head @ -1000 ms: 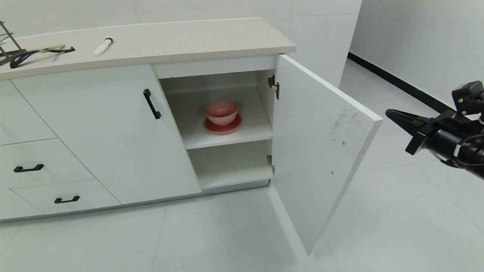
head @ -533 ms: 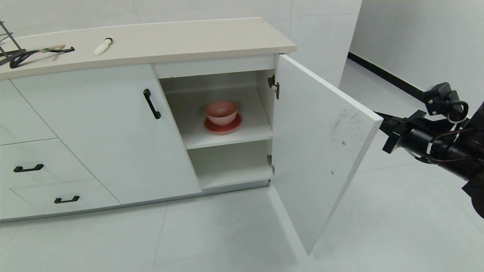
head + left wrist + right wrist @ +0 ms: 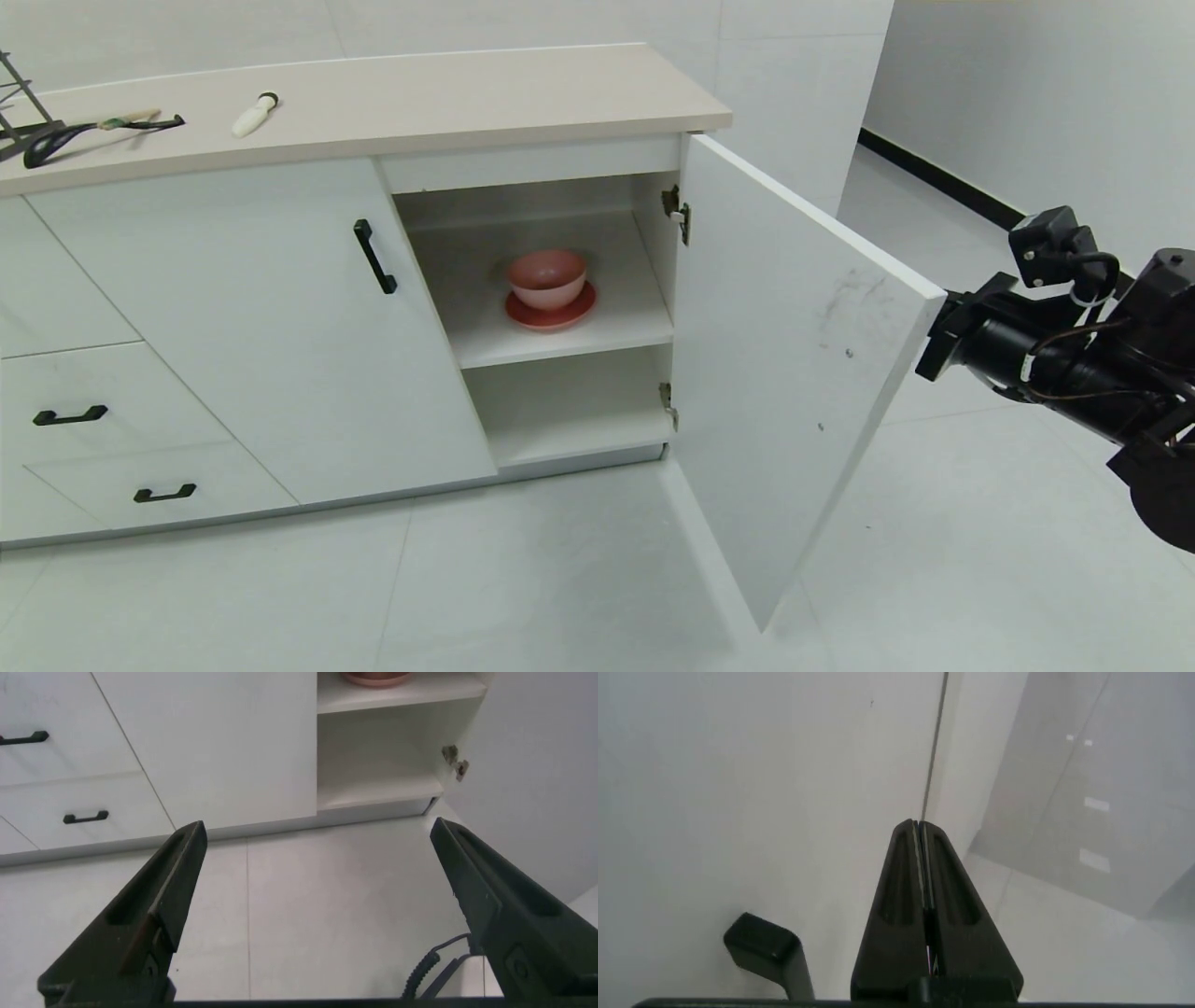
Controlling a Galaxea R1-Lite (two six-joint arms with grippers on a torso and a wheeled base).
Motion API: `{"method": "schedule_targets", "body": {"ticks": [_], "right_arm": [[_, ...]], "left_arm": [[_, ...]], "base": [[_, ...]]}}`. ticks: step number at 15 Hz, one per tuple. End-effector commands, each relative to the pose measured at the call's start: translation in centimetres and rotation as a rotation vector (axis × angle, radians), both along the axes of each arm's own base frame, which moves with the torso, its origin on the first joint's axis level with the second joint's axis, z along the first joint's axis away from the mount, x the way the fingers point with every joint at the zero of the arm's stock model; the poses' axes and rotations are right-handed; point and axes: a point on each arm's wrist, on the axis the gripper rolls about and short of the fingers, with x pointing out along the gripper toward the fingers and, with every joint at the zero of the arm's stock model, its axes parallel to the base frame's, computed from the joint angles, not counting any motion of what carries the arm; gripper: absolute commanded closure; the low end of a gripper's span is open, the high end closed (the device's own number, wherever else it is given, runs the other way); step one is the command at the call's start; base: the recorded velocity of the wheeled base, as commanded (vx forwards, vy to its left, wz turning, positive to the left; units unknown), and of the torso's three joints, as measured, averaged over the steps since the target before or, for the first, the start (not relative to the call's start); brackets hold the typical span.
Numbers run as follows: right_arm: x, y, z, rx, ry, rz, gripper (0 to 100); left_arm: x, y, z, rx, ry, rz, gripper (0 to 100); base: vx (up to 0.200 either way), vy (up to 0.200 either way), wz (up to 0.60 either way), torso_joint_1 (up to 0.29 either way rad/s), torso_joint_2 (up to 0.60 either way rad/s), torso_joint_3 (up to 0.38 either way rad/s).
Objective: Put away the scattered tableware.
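Since one second ago the right gripper (image 3: pixel 920 826) has come from the open floor to the door (image 3: pixel 794 373) and is now behind the door's free edge. Its fingers are pressed together, close to the door's outer face, just beside the black handle (image 3: pixel 766 943). The left gripper (image 3: pixel 318 833) hangs over the floor (image 3: pixel 308 915) before the door's opening, fingers wide apart, holding nothing. The bowl (image 3: pixel 547 277) sits on the plate (image 3: pixel 551 315) on the upper shelf (image 3: pixel 635 327), inward from the door's hinges.
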Motion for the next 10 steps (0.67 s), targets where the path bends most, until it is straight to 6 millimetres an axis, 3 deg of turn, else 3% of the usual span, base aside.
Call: {"method": "schedule_targets", "body": {"ticks": [1,4,10], "right_arm": [[0.2,0.8,0.4,0.004,-0.018,0.023,100],[-0.4,2.8,0.4,0.01,-0.018,0.092,100],[-1.2,4.9,0.2,0.011,-0.007,0.165,100]], "left_arm": [[0.0,0.0,0.0,0.0,-0.001,0.001,0],[0.0,0.0,0.0,0.0,-0.001,0.001,0],[0.0,0.0,0.0,-0.005,0.0,0.001,0]], "base": [[0.0,0.0,0.0,0.0,0.0,0.0],[0.0,0.0,0.0,0.0,0.0,0.0],[0.0,0.0,0.0,0.0,0.0,0.0]]}}
